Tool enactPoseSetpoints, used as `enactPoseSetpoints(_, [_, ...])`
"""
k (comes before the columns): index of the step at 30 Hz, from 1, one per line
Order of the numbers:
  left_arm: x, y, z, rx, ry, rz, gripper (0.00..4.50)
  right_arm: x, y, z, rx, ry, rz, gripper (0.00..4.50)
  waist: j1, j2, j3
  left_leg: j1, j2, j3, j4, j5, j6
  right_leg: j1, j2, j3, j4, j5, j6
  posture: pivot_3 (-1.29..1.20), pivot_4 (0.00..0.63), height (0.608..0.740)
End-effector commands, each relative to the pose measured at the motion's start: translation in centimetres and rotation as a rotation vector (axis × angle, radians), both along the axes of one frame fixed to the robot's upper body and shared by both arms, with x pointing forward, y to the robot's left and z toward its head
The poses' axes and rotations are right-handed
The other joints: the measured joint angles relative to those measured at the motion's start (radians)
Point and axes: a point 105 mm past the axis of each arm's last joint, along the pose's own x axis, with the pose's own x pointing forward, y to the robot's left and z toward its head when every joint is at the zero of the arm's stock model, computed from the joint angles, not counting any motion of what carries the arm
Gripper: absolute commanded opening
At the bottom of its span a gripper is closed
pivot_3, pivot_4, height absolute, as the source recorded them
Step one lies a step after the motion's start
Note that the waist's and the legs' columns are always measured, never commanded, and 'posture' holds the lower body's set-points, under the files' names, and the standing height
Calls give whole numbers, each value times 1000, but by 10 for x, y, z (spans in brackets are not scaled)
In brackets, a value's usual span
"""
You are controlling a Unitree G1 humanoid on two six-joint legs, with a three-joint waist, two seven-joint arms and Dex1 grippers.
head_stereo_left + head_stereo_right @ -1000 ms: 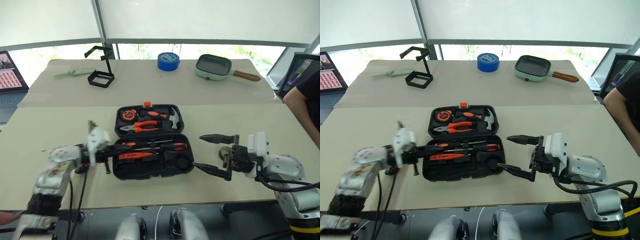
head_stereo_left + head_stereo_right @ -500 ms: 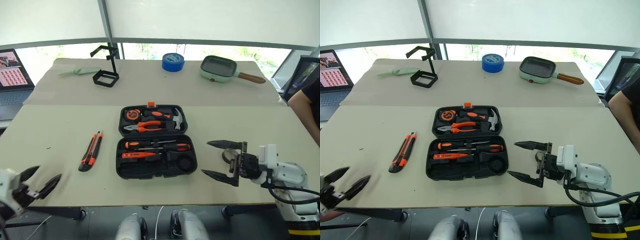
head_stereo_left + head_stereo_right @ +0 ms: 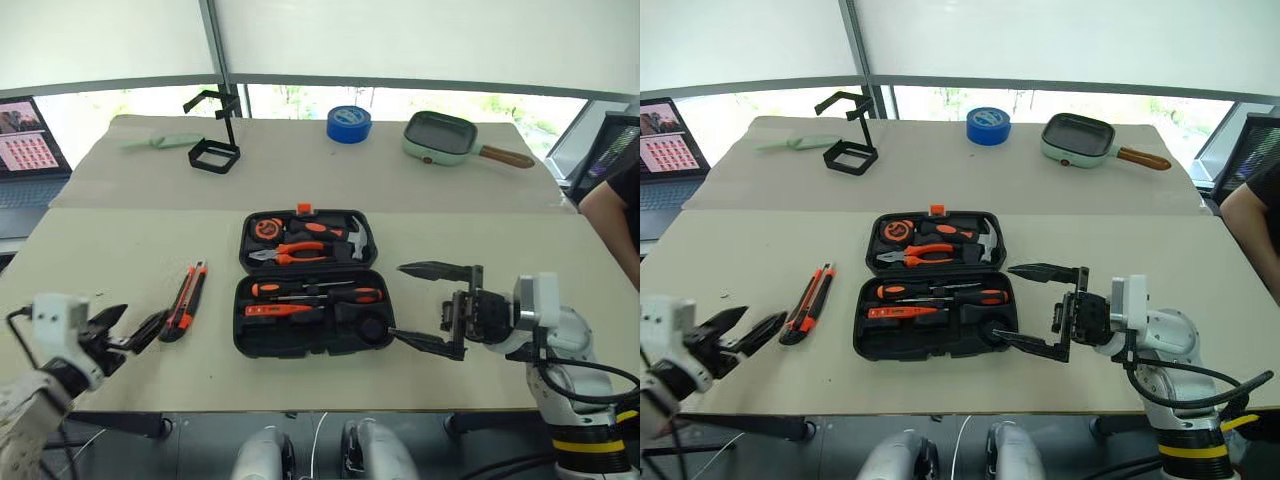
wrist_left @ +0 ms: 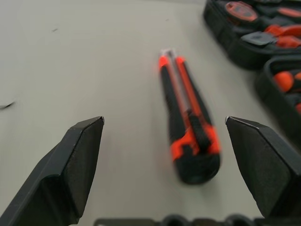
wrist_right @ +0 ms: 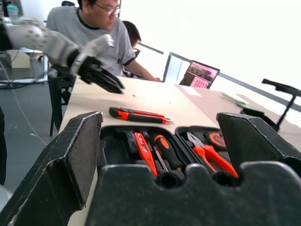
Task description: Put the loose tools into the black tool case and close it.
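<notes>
The black tool case (image 3: 239, 328) lies open in the middle of the table. Its near half holds two black-and-orange screwdrivers (image 3: 322, 293), a slim orange screwdriver (image 3: 274, 310) and an empty round recess. An orange-black utility knife (image 3: 183, 300) lies on the table left of the case. My left gripper (image 3: 145, 313) is open just short of the knife's (image 4: 188, 127) near end, not touching it. My right gripper (image 3: 397, 302) is open at the case's right side, with nothing between its fingers.
Pliers, a hammer and a tape measure sit in the case's far half (image 3: 352, 219). At the back stand a black wire stand (image 3: 212, 150), a blue tape roll (image 3: 348, 123) and a green pan (image 3: 440, 135). A laptop (image 3: 25, 150) is far left, a person (image 3: 615, 210) at the right.
My left gripper has come away from the case's left side, opened and drawn back toward the near left. The utility knife now lies on the table. The right gripper has hardly moved.
</notes>
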Motion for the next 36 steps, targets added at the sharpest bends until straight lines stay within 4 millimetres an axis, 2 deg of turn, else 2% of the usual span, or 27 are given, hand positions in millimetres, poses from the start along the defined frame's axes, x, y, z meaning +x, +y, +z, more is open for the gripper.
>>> enactPoseSetpoints(1, [18,-13,-6,37,59,67,4446,-1,1,5,-11,-39,-2,4500,-6,0,0,0,0,1,0,1,1,0,1,1,0,0,0,0,150,740])
enactPoseSetpoints(4, [33,-23,-10,85,87,100,4446,-2,1,6,-10,-33,-1,4500,-6,0,0,0,-1,0,-1,1,1,0,2,1,0,1,-1,0,150,740])
enactPoseSetpoints(11, [39,-35,-36,88,204,87,4446,-1,3,7,-11,-27,-2,4500,-7,0,0,1,0,1,-2,3,-2,0,2,1,0,4,-7,0,150,740])
enactPoseSetpoints(15, [37,-28,-44,110,241,141,3319,1,4,12,-12,-43,-13,4500,-6,1,-1,2,0,1,-2,3,-3,0,2,2,0,2,-4,0,150,740])
enactPoseSetpoints(19, [40,-36,-32,91,145,71,1755,-1,3,9,-19,-39,-20,4500,-6,1,-1,3,0,1,-3,2,-3,0,2,3,1,2,-4,0,150,740])
enactPoseSetpoints(20, [43,-34,-23,57,88,65,1705,-2,2,8,-29,-46,-20,4500,-6,1,-1,3,0,1,-3,2,-4,0,2,2,0,2,-4,0,150,740])
enactPoseSetpoints(23, [48,-46,19,63,-124,-139,1705,0,-4,8,-65,-74,-48,4500,-4,0,0,1,0,1,-2,3,-5,-1,2,1,0,2,-5,0,150,740])
enactPoseSetpoints(26, [41,-65,38,99,-205,-402,1705,1,-13,9,-94,-86,-75,4500,-2,0,0,-1,0,1,-1,0,-9,-2,2,-1,0,3,-5,0,150,740])
enactPoseSetpoints(27, [33,-84,42,145,-211,-618,1705,-1,-21,6,-128,-54,-87,4500,-2,0,0,-1,0,1,-1,0,-9,-2,2,-1,-1,2,-5,0,150,740])
enactPoseSetpoints(29, [16,-108,40,248,-163,-946,1705,-7,-34,1,-187,6,-98,4500,5,1,0,-2,-1,1,-1,0,-9,-2,2,-2,-1,2,-5,0,150,740])
enactPoseSetpoints(30, [10,-115,37,296,-128,-1057,1705,-10,-38,-1,-210,29,-98,4500,8,2,0,-2,-1,1,-2,0,-9,-2,2,-2,-2,2,-5,0,150,740])
enactPoseSetpoints(33, [11,-141,33,355,-67,-1238,1705,-11,-44,-2,-219,49,-131,4500,15,2,0,-1,-2,2,-2,-1,-6,-2,4,-2,-3,2,-3,0,150,740])
enactPoseSetpoints(36, [20,-162,20,426,-11,-1313,1705,-12,-43,-4,-216,47,-150,4500,17,2,0,-1,-3,2,-2,2,1,-1,5,0,-3,2,-1,0,150,740])
